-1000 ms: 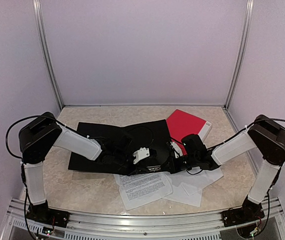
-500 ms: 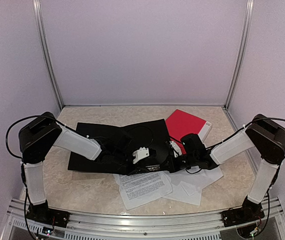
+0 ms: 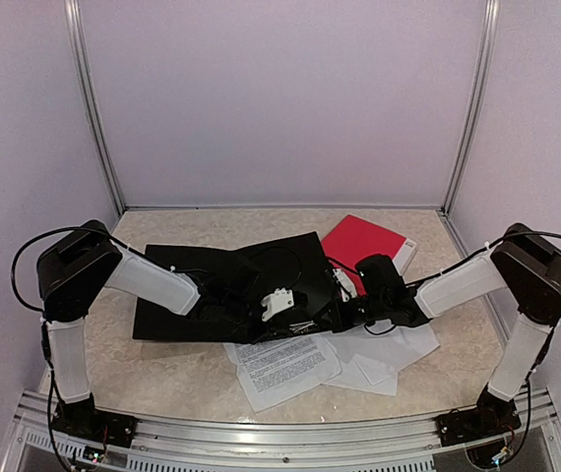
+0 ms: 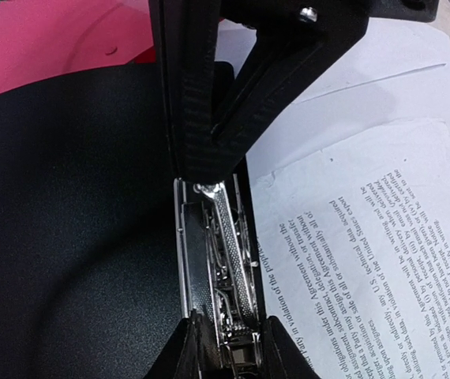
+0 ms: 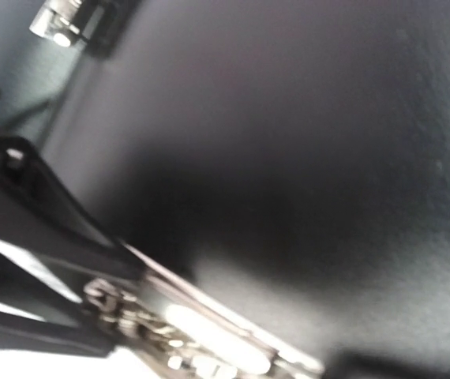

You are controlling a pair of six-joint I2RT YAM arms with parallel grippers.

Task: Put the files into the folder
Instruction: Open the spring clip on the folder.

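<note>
1. Folder (image 3: 212,285) lies open on the worktop (image 3: 162,374) in the top view. Files (image 3: 280,366) rest loose just in front of it, none inside. Right arm (image 3: 458,285) has edged rearward, uncovering more sheets.
2. Left wrist: left fingers (image 4: 181,355), partly open, grip the metal clamp (image 4: 229,260). Right fingers (image 4: 209,95), closed on its metal lever, lift it at the far end.
3. Right wrist: blurred. Work is probably still on the clamp, and filing has not begun.

The left arm (image 3: 148,280) and right arm (image 3: 458,285) each reach inward from a raised elbow, forearms low, wrists nearly meeting at the middle. The left gripper (image 3: 305,313) pinches a metal clip (image 4: 229,260) between narrowly parted fingers. The right gripper (image 3: 347,307) is fully closed, just beside it
</note>
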